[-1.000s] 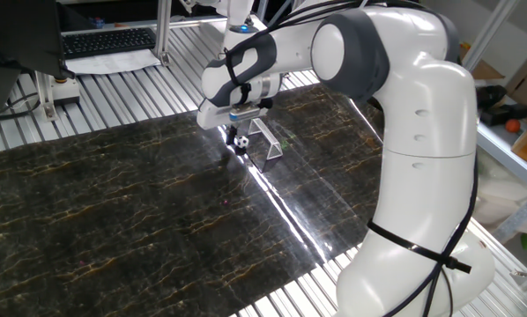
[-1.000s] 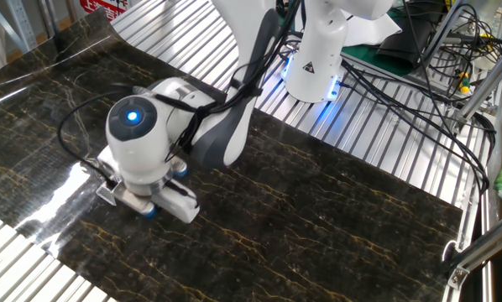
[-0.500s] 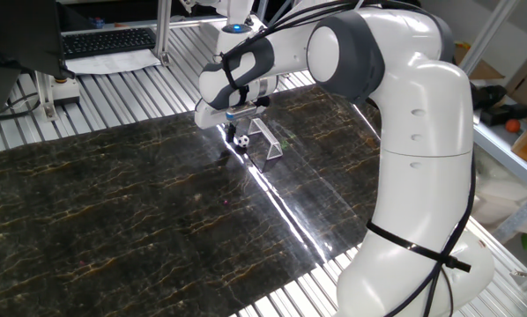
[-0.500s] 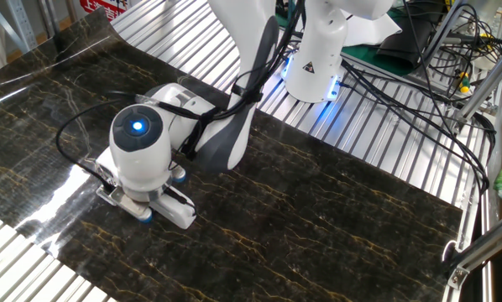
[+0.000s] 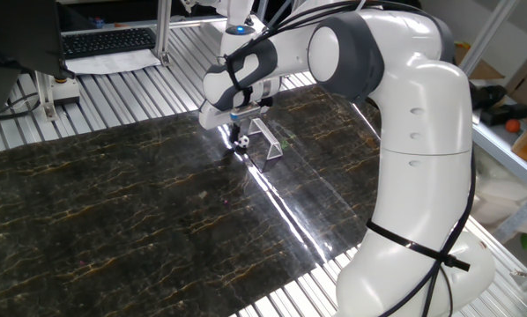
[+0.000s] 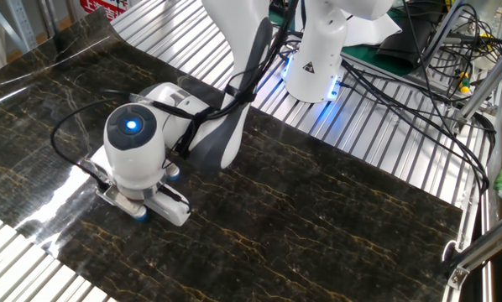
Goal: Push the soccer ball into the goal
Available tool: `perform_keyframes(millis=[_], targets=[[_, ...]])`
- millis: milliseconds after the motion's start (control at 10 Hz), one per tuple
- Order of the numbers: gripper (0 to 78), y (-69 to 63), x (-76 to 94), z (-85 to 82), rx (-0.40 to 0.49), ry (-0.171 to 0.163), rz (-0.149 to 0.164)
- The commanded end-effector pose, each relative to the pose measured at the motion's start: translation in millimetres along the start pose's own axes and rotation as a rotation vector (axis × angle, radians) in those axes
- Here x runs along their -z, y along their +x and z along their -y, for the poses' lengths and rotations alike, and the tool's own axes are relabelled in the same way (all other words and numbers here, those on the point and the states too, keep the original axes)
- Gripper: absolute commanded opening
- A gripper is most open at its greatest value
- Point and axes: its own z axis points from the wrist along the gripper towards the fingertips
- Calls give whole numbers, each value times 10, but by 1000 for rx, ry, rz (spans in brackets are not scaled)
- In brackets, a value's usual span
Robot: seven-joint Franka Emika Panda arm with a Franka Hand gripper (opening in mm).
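The soccer ball (image 5: pixel 241 141), tiny and white with black patches, lies on the dark marbled mat right at the left side of the goal (image 5: pixel 270 143), a small silver metal frame. My gripper (image 5: pixel 234 133) points straight down, its fingertips next to the ball on the side away from the goal. The fingers look closed together and hold nothing. In the other fixed view the gripper head (image 6: pixel 133 151) hides the ball and the fingers. Only a silver corner of the goal (image 6: pixel 107 194) shows beside it.
The dark marbled mat (image 5: pixel 140 211) lies on a slatted metal table. A keyboard (image 5: pixel 109 40) and papers sit at the far edge. The robot base (image 6: pixel 314 63) and several cables (image 6: pixel 402 92) stand behind the mat. A shelf with boxes (image 5: pixel 510 114) is at the right.
The gripper head has shifted slightly beside the ball. The ball has stayed at about the same spot next to the goal.
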Motion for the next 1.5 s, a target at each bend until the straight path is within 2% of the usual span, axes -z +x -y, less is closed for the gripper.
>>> perform_keyframes(millis=[100,200,400,500,600,700,1500], targets=[[0,-4,-32,117,80,97,13],[0,2,-75,236,140,156,29],[0,-10,-86,336,179,163,33],[0,-22,-78,352,191,156,33],[0,-23,-79,349,183,114,31],[0,-23,-78,345,168,98,27],[0,-27,-70,324,152,79,24]])
